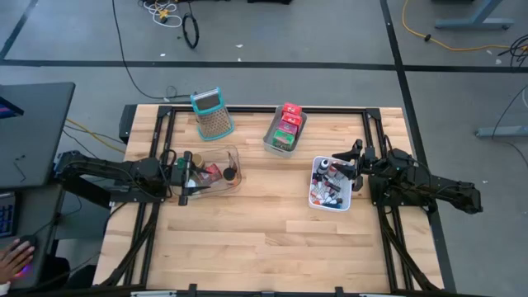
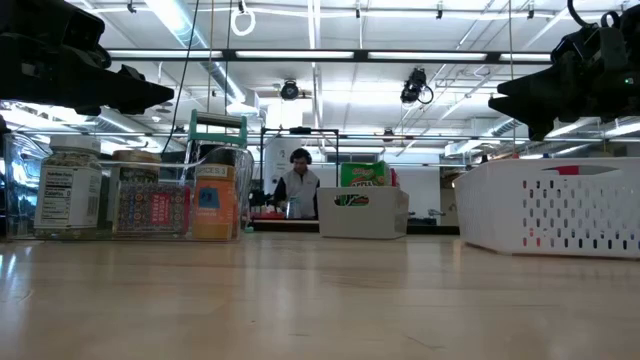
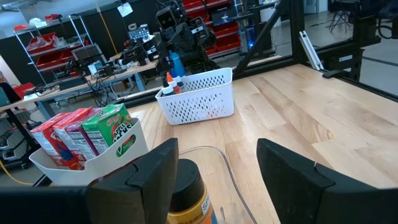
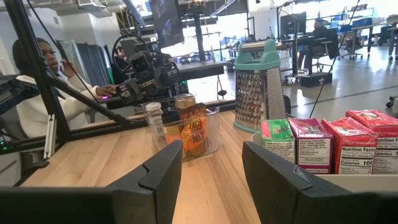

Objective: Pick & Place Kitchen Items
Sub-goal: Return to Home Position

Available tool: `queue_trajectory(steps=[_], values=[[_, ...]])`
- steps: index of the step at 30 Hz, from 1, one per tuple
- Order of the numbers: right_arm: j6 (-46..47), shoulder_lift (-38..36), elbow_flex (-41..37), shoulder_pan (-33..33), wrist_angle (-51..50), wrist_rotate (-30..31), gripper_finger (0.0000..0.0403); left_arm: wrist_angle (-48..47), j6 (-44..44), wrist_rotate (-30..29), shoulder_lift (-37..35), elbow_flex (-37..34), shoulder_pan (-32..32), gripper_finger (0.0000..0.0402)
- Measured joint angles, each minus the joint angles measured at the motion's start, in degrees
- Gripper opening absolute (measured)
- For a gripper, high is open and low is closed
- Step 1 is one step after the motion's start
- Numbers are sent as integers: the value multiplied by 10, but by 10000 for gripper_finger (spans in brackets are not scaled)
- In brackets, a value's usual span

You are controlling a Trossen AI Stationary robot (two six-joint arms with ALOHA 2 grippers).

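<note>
**Both Pincers Empty Above Their Bins**

My left pincer (image 1: 191, 175) hung over the clear bin (image 1: 233, 152) of jars (image 1: 210, 172), fingers wide apart, holding nothing. Farther back stood the grater (image 1: 212, 114). Right of it, the grey tray (image 1: 269, 142) held red, pink and green packets (image 1: 288, 124). My right pincer (image 1: 342, 171) hovered at the white bin (image 1: 330, 208) of small bottles (image 1: 328, 186), likewise spread wide and empty.

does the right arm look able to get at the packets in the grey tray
Probably yes: the right hand, open, points to one side of the packets in the grey tray, but only bare table lies between them. The white bin sits by the hand, not across that path.
</note>
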Motion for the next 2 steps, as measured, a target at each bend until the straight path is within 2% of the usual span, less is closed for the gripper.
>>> queue_trajectory(steps=[2], values=[[0,0,0,0,0,0,178,0,0,0,0,0,0,229]])
